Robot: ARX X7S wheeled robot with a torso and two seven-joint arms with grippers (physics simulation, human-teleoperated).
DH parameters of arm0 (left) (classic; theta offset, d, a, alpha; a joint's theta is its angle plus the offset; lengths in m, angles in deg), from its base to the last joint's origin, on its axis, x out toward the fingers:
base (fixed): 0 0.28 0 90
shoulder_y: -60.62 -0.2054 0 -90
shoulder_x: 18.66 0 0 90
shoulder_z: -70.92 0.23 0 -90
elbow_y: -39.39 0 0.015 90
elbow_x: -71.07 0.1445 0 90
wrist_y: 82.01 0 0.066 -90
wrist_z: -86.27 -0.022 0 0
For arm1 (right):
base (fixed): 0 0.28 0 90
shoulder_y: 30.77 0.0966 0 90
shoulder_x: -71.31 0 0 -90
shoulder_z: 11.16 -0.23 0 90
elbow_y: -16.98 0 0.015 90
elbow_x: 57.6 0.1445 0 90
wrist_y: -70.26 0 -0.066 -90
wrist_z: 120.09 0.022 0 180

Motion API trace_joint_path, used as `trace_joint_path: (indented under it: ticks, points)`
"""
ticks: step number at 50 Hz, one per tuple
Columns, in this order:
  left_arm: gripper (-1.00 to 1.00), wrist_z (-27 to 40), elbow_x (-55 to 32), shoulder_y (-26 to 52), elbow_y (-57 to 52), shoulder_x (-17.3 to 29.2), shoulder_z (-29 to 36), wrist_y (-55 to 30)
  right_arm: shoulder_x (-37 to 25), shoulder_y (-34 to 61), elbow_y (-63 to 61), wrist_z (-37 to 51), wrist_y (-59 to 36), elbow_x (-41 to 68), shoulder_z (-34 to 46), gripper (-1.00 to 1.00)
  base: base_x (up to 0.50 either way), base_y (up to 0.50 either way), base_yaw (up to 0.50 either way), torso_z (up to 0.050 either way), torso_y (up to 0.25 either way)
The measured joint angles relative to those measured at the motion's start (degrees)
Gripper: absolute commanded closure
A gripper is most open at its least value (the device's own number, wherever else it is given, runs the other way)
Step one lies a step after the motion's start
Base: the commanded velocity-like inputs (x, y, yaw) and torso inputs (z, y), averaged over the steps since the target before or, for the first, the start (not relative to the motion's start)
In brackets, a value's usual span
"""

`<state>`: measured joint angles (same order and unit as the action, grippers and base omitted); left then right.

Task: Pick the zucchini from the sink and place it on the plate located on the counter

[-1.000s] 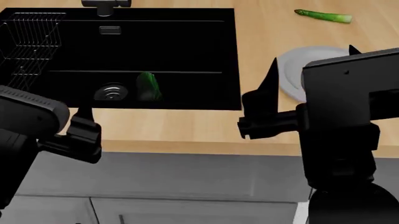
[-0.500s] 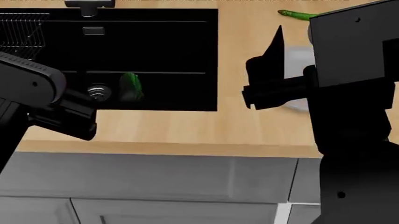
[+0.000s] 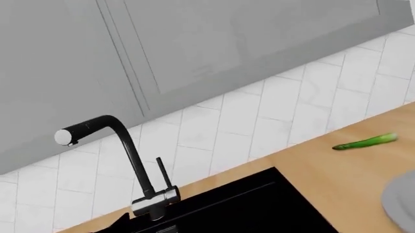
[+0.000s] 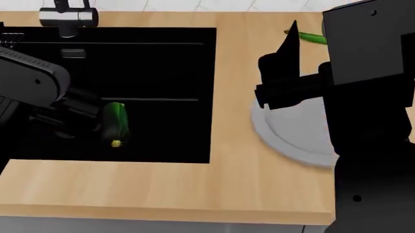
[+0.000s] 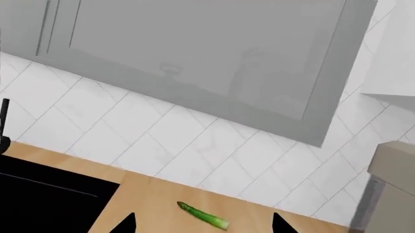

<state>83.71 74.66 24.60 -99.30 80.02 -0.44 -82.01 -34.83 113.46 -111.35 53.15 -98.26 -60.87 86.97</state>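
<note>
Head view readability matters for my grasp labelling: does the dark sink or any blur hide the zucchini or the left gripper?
Head view: sharp, evenly lit; the zucchini stands out bright green against the black sink, but the black left gripper blends into the basin, so its jaws are unreadable. Left wrist view: clear, shows neither.

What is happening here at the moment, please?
A two-armed robot stands at a kitchen counter. Its task is to move the zucchini from the sink to the plate. The zucchini lies on the sink floor, not yet gripped. The left gripper is just beside it, over the basin; whether it is open cannot be told. The right gripper hangs above the counter at the plate's edge, holding nothing visible. An asparagus lies further back.
</note>
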Motion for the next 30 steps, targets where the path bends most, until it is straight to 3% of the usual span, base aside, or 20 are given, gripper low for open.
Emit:
trace_joint_path:
  ticks: [17,26,30]
  points:
    - [-1.0,0.2,-0.3,0.8,0.1,0.0,0.0,0.0,-0.3,0.7,-0.3,0.2,-0.6,0.1,0.6,-1.0,0.45,-0.27,0.0,0.0,0.001]
    - [-1.0,0.4,-0.5,0.7,0.1,0.1,-0.1,0.0,-0.5,0.9,-0.3,0.4,-0.6,0.0,1.0,-1.0,0.44,-0.05,0.0,0.0,0.0]
    - [-1.0,0.6,-0.4,0.7,0.0,0.2,-0.3,0.0,-0.5,1.0,-0.4,0.5,-0.7,0.0,1.1,-1.0,0.0,0.0,0.0,0.0,0.003]
